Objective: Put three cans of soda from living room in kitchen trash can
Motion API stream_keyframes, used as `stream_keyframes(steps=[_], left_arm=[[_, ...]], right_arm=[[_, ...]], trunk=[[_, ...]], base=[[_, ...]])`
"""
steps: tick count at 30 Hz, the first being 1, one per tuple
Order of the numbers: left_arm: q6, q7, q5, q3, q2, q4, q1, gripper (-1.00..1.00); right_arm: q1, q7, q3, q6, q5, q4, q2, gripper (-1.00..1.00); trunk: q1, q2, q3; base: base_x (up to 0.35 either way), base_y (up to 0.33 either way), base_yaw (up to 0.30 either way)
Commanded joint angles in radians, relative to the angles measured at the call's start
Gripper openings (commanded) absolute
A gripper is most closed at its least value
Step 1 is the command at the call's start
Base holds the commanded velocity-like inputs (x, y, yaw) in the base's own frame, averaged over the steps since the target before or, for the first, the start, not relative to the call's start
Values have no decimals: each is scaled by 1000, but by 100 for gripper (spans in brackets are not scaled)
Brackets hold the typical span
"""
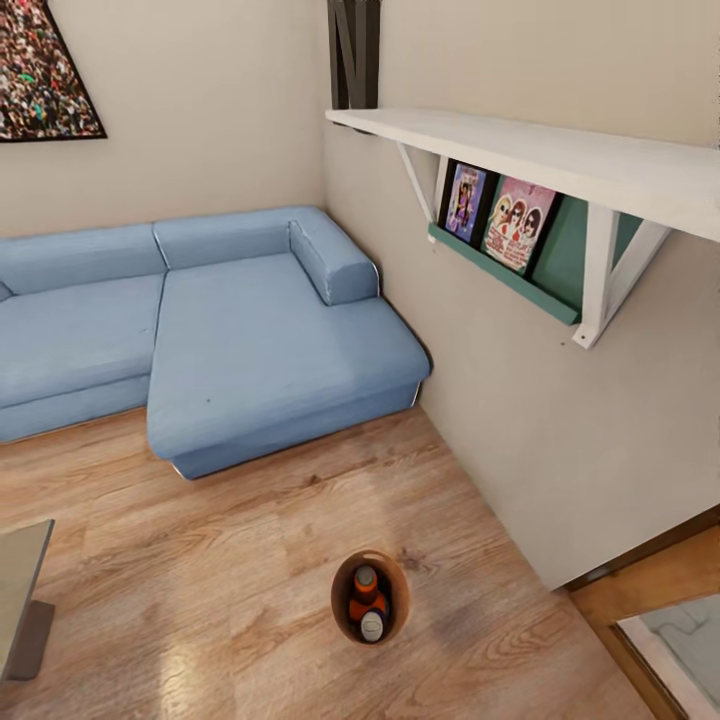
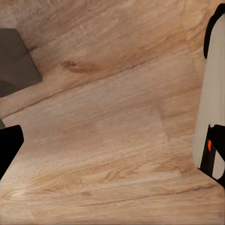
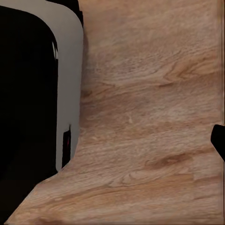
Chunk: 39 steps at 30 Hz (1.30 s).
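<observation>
Bucket on living-room floor, cans aboard — jaws unsighted.

The tash can (image 1: pixel 371 597) stands upright on the wood floor (image 1: pixel 220 560), low and centred ahead, neither arm evidently nearer; soda cans (image 1: pixel 366 590) lie inside. Jaw state of either arm: cannot tell.

This is a home's living room: a pale blue fabric corner sofa (image 1: pixel 220 320) with a chaise section fills the corner where two plain cream walls (image 1: pixel 500 400) meet, standing on a warm, wood-grained plank floor (image 1: pixel 220 560) that also shows under both wrist cameras. A dark-framed picture of a colourful crowd (image 1: pixel 40 70) hangs above the sofa, and on the side wall a white bracketed wooden shelf (image 1: pixel 530 150) sits over a teal ledge (image 1: pixel 500 272) displaying record or magazine covers with cartoon-like faces (image 1: pixel 500 215). The corner of a low grey table (image 1: pixel 22 590) juts in by the floor's edge.
</observation>
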<state>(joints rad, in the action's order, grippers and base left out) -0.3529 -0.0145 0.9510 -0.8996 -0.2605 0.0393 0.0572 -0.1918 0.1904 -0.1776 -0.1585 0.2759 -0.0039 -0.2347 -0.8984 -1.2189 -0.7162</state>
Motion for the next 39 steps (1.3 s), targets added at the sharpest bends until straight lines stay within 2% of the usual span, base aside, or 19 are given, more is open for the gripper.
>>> stream_keyframes(steps=[1, 7, 17, 28, 31, 32, 33, 39], left_arm=[[-1, 0, 0, -1, 0, 0, -1, 100], [-5, 1, -4, -5, 7, 1, -7, 100], [-5, 2, -9, -11, 15, 1, -9, 100], [26, 15, -11, -11, 24, 1, -9, 100], [43, 17, -11, -11, 26, 1, -14, 100], [56, 35, -9, -10, 28, 1, -25, 100], [58, 41, -7, -10, 28, 1, -27, 100], [69, 63, -2, -3, 29, 0, -46, 100]], right_arm=[[5, -5, -2, -11, 0, 9, -3, 100], [68, -33, -8, -55, -11, 38, -45, 100], [137, -37, -9, -94, -85, 42, -95, 100], [148, -37, -13, -103, -96, 33, -96, 100], [149, -37, -31, -104, -95, 30, -93, 100], [149, -37, -60, -104, -95, 27, -90, 100], [149, -37, -69, -104, -95, 26, -89, 100], [149, -37, -99, -104, -95, 24, -85, 100]], trunk=[[4, 7, 3], [27, 49, 22], [65, 119, 53], [107, 196, 88], [119, 217, 97], [123, 224, 100], [127, 231, 104], [146, 266, 119]], base=[[0, 0, 0], [0, 0, 0], [0, 0, 0], [0, 0, 0], [0, 0, 0], [0, 0, 0], [0, 0, 0], [0, 0, 0]])
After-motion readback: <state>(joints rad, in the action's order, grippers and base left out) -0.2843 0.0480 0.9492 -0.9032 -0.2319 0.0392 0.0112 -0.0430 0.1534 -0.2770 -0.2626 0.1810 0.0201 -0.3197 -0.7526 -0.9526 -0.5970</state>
